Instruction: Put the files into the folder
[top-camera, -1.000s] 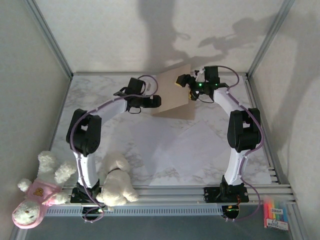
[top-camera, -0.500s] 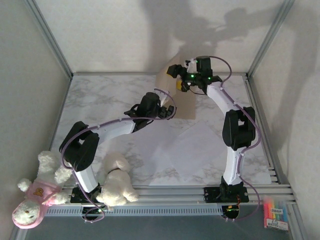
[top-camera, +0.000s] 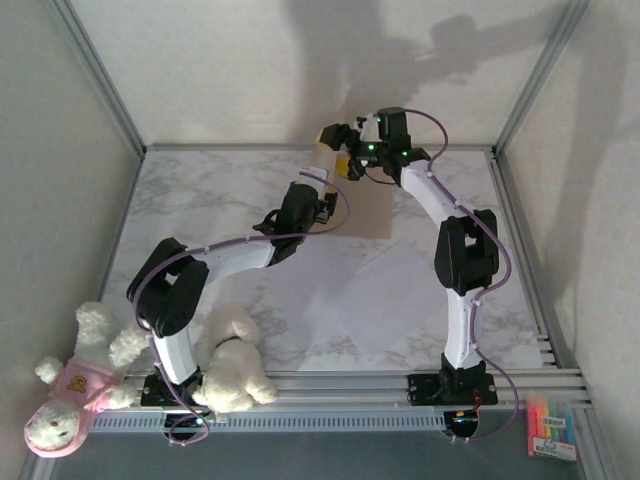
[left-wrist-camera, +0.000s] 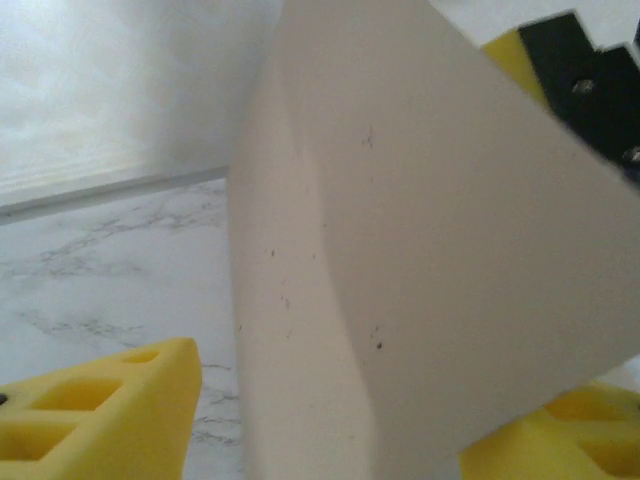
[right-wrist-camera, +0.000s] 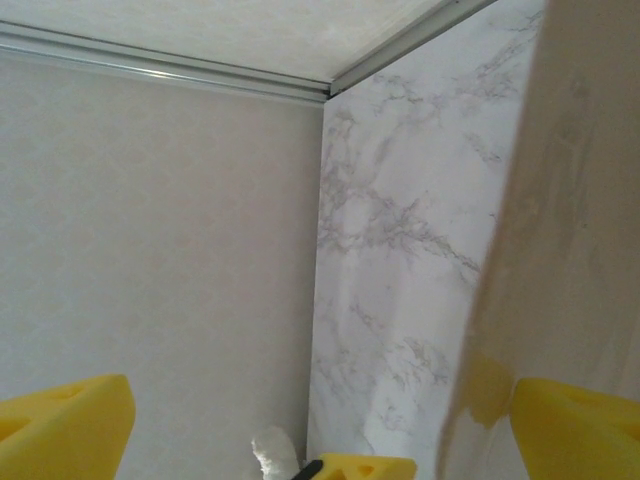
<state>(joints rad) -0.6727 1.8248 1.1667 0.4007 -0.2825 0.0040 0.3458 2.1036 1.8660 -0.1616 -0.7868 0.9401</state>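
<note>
The tan folder (top-camera: 366, 205) lies at the back of the marble table (top-camera: 190, 200) with its cover raised on edge. In the left wrist view that cover (left-wrist-camera: 400, 220) stands upright between my left gripper's (left-wrist-camera: 330, 410) yellow fingers (left-wrist-camera: 100, 420), which are open and apart from it on the left side. My left gripper (top-camera: 322, 203) sits at the folder's left edge. My right gripper (top-camera: 337, 150) is open above the raised cover; the cover's edge (right-wrist-camera: 560, 200) rests against its right finger (right-wrist-camera: 580, 430). White files (top-camera: 370, 285) lie flat in front of the folder.
Two white plush toys (top-camera: 235, 370) (top-camera: 75, 385) sit by the left arm's base. A pack of coloured markers (top-camera: 553, 425) lies at the front right. The back wall (top-camera: 300, 70) and its rail run close behind the folder.
My right gripper has swung left and back, tipping the folder's cover up on edge. My left arm has reached forward until its fingers straddle the cover.
</note>
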